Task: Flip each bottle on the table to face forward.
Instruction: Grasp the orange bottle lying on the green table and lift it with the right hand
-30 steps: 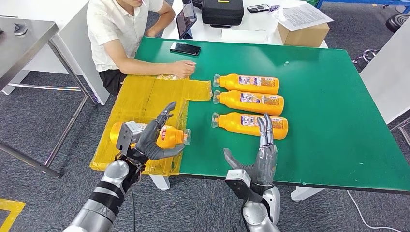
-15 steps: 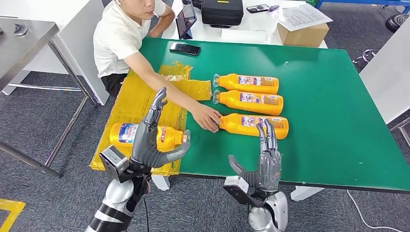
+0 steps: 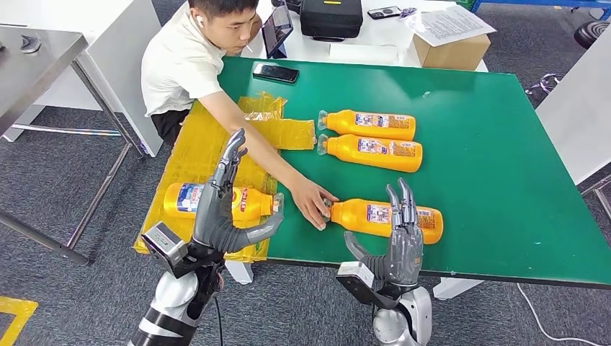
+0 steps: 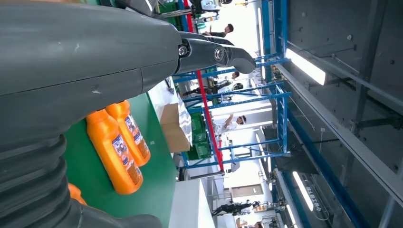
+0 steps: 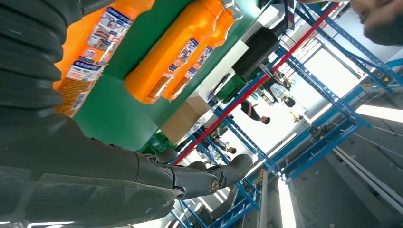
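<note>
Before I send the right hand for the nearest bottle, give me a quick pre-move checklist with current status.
1. Right hand free: ok, fingers spread, holding nothing.
2. Left hand free: ok, open, raised in front of the bottle on the yellow sheet.
3. Nearest bottle clear of people: not ok, the person's hand is at its cap end.
4. Nearest bottle settled: cannot tell while the person touches it.
5. Far two bottles undisturbed: ok, lying side by side on the green table.
6. Label side of nearest bottle: ok, the label shows on top.
</note>
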`<state>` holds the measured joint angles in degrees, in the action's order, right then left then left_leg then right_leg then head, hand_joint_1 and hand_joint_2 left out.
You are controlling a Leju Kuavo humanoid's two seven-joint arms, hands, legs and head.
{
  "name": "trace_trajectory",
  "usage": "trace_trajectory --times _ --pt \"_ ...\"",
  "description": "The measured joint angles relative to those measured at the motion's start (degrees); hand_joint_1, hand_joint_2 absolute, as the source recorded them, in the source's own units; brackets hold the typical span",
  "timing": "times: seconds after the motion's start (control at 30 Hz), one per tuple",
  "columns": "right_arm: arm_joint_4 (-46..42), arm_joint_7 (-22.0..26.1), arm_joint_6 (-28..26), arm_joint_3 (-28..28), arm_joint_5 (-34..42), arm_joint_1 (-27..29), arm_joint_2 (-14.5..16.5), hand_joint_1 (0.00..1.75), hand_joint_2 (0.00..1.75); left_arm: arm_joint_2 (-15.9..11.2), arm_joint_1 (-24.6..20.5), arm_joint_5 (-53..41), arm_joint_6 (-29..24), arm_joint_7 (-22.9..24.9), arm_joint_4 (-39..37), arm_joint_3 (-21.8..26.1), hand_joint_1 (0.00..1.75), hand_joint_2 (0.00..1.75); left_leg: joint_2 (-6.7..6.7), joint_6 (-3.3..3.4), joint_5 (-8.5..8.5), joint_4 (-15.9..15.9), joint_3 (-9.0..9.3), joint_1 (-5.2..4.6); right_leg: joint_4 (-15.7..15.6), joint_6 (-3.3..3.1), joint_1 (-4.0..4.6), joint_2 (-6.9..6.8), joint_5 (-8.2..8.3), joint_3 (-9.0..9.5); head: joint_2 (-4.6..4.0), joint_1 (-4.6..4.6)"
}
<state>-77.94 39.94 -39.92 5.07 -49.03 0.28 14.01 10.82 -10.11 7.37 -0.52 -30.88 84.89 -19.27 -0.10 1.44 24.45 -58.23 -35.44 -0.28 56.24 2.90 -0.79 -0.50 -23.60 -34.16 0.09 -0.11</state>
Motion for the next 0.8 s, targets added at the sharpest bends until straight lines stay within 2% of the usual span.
trace_trajectory --times 0.17,0.27,0.33,0.4,0.57,0.67,0.8 --pt "0.1 -1.0 0.0 -0.3 -2.3 0.0 0.0 0.00 1.75 0.0 0.1 0.3 -0.4 0.1 0.0 -0.1 0.00 1.75 0.00 0.00 0.00 0.0 0.00 0.00 0.0 0.00 0.00 0.00 0.00 0.01 0.00 0.01" --pt "1.4 -8.9 0.0 -1.4 -14.6 -0.4 -1.3 0.00 1.75 0.3 1.3 0.9 -3.9 0.8 0.4 0.0 0.00 1.75 -0.02 0.00 0.00 0.0 0.01 -0.01 0.0 0.00 -0.01 -0.01 0.00 0.02 0.00 -0.01" --pt "2.8 -14.7 0.0 -2.9 -21.3 -0.9 -3.6 0.00 1.75 0.6 3.1 0.1 -8.0 2.0 0.8 0.0 0.00 1.75 -0.07 0.01 0.01 0.0 -0.01 -0.03 0.0 0.01 -0.02 -0.04 -0.01 0.03 0.00 -0.01" --pt "4.5 -17.6 0.0 -4.9 -23.6 -1.9 -6.3 0.00 1.75 0.6 5.2 -1.8 -10.8 3.2 0.8 -0.1 0.00 1.75 -0.10 0.03 0.02 0.0 -0.03 -0.07 -0.1 0.02 -0.05 -0.06 -0.01 0.04 0.00 0.00" --pt "11.7 -24.2 1.0 -7.2 -24.7 -6.1 -13.2 0.00 1.75 0.6 8.6 -5.8 -12.7 3.6 -0.7 -2.6 0.00 1.75 -0.06 0.07 0.04 0.0 -0.05 -0.18 -0.1 0.08 -0.16 -0.03 0.04 0.02 0.00 -0.01" --pt "17.4 -30.1 5.1 -6.0 -24.4 -8.5 -16.1 0.00 1.75 0.6 9.0 -7.4 -13.6 4.9 -1.5 -3.7 0.00 1.75 -0.07 0.09 0.02 0.0 -0.03 -0.17 -0.1 0.08 -0.15 -0.05 0.04 0.03 0.00 0.00" --pt "22.9 -35.1 5.7 -3.1 -23.8 -10.0 -18.8 0.00 1.75 0.6 9.0 -7.9 -13.8 5.8 -2.4 -4.0 0.00 1.75 0.00 0.09 0.01 0.0 0.02 -0.10 -0.1 0.07 -0.06 -0.01 0.05 0.05 0.00 -0.03"
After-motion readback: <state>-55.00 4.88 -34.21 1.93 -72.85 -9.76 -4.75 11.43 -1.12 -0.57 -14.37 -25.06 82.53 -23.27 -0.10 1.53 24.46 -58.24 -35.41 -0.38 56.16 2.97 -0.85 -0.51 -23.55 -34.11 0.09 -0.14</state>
